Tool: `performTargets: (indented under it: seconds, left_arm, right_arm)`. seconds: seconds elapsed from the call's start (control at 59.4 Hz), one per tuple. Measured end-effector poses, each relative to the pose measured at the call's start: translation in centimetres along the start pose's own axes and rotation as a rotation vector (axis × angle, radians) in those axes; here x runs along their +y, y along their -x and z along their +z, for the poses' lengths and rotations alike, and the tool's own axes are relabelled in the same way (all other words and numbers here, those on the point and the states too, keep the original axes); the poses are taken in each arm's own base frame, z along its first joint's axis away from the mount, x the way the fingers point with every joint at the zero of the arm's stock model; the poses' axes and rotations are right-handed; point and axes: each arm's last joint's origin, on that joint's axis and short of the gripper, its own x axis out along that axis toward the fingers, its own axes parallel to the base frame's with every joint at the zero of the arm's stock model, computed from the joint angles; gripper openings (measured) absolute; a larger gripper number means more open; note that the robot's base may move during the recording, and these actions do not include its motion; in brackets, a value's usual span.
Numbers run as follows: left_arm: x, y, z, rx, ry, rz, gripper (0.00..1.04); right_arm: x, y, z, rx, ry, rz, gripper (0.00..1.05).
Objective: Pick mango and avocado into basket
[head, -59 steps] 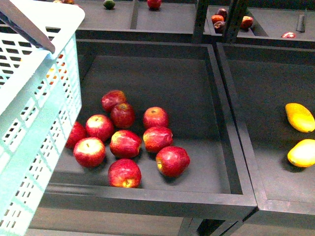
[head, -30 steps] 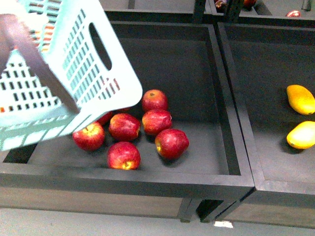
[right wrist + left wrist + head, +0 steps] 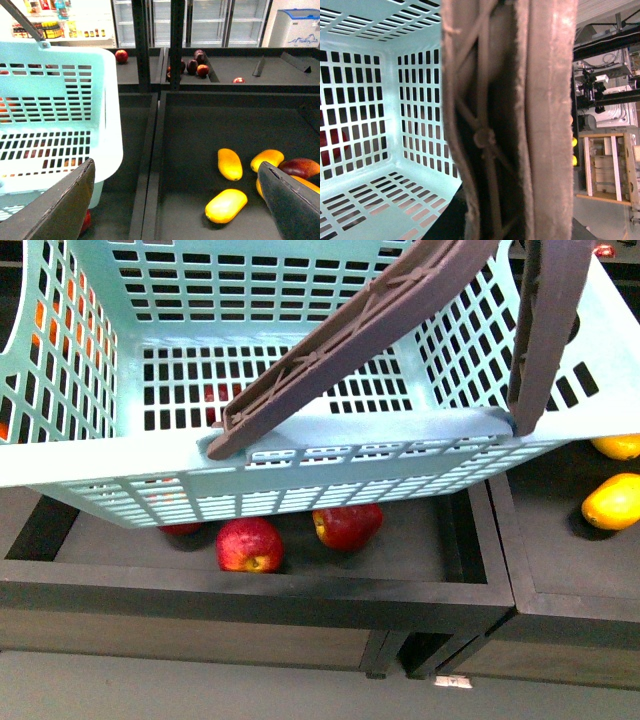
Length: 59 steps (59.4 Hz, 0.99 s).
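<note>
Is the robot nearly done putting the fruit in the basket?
Not yet, it is only starting. Done: nothing, no fruit shows inside the basket. In hand: the basket hangs above the apples; the right gripper is open and empty above the mangoes. Left: pick a mango, find the avocado, which I cannot see, and drop both in.

Brown handle (image 3: 510,125) filling the middle, very close and blurred, its ribbed underside showing, light teal basket (image 3: 420,90) behind it with slotted walls and floor, red patches (image 3: 325,150) showing through the slots, wooden frame (image 3: 605,165) beyond the handle.
</note>
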Motion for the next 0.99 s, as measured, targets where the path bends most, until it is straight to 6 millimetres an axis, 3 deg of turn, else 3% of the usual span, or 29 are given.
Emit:
performTargets:
  seconds: [0.354, 0.471, 0.674, 0.791, 0.842, 0.993]
  left_arm:
    - [0.1, 0.0, 0.1, -0.018, 0.004, 0.018, 0.14]
    - [0.1, 0.0, 0.1, -0.014, 0.005, 0.014, 0.14]
    - [0.1, 0.0, 0.1, -0.013, 0.004, 0.014, 0.14]
    - [0.1, 0.0, 0.1, -0.015, 0.004, 0.015, 0.14]
    - [0.1, 0.0, 0.1, -0.016, 0.004, 0.017, 0.14]
    - [0.1, 0.0, 0.1, -0.014, 0.005, 0.014, 0.14]
  right_arm:
    - [0.0, 0.0, 0.0, 0.000, 0.000, 0.000, 0.96]
    - [-0.7, -0.8, -0.1, 0.332, -0.158, -0.022, 0.96]
    - [-5.2, -5.2, 2.0, 0.289, -0.256, -0.179, 0.96]
    - [-8.2, -8.6, 1.9, 0.278, -0.253, -0.291, 0.96]
    - [-9.7, -10.7, 0.9, 0.321, -0.278, -0.322, 0.96]
    - [-12.5, -16.7, -5.1, 0.570, -0.504, -0.411, 0.96]
